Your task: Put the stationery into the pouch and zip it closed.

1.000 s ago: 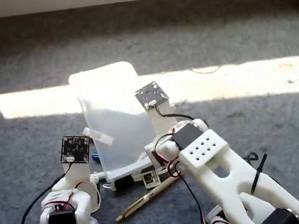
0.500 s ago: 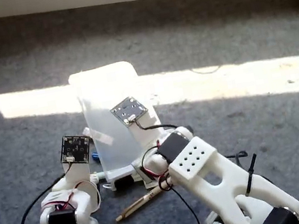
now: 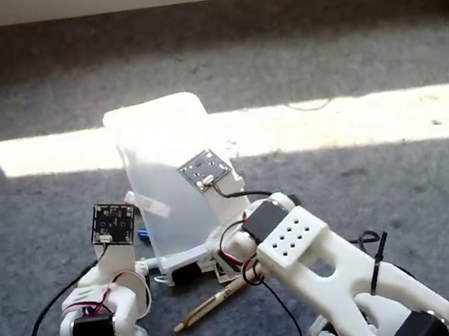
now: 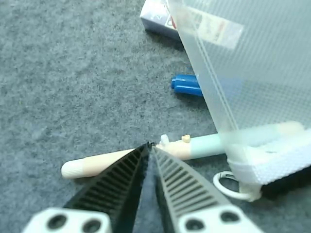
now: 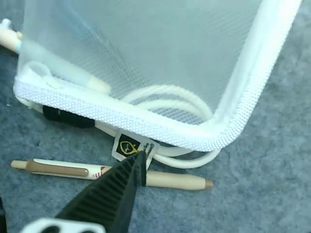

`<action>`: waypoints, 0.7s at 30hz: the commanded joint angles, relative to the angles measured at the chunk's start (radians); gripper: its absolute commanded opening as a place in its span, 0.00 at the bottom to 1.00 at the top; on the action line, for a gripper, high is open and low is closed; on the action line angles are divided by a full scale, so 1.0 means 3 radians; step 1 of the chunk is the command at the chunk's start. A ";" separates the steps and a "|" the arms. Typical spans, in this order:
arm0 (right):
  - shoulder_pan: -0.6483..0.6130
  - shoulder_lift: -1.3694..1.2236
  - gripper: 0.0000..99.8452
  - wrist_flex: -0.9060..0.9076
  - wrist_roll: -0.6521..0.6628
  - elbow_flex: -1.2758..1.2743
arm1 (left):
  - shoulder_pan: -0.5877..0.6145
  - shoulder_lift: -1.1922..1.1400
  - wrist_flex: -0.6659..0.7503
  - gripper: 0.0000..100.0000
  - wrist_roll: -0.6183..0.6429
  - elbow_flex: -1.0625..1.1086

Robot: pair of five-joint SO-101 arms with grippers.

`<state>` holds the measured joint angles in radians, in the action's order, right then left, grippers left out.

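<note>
Before me lies the translucent white pouch [image 3: 170,177] — a beige pen [image 5: 107,174] just beside its near edge, a blue marker [image 4: 187,85] half covered by its mesh.

pouch [image 3: 169,169] 1 | pens [image 5: 97,172] [image 4: 146,158] 2 | blue marker [image 4: 187,85] 1 | small box [image 4: 158,17] 1 | arms [image 3: 104,326] [image 3: 327,263] 2

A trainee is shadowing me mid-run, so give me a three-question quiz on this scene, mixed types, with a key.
1. True or false: the beige pen with a brown clip lies outside the translucent white mesh pouch.
2. The left tool has its tips nearest: A) white carton, B) beige-and-mint pen, C) white zip ring.
3. What colour is the marker cap half hidden by the pouch?
Key: 1 true; 2 B; 3 blue.
</note>
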<state>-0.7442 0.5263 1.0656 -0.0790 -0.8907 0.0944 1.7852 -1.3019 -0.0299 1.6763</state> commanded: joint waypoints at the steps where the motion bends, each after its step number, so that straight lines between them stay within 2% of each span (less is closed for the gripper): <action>1: -0.0136 0.0013 0.52 0.0043 -0.0036 0.0028 | 0.0049 0.0003 -0.0015 0.01 0.0031 0.0069; 7: -0.0141 -0.0008 0.52 -0.0376 -0.0036 -0.0018 | 0.0049 0.0003 -0.0015 0.01 0.0031 0.0069; 13: -0.0115 -0.0473 0.52 -0.0401 -0.0041 -0.0049 | 0.0049 0.0003 -0.0015 0.01 0.0031 0.0069; 21: 0.0315 -0.0969 0.52 -0.0407 -0.0020 0.0483 | 0.0049 0.0003 -0.0015 0.01 0.0031 0.0069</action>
<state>-0.7043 0.2363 0.9536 -0.0821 -0.8339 0.0944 1.7852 -1.3019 -0.0299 1.6763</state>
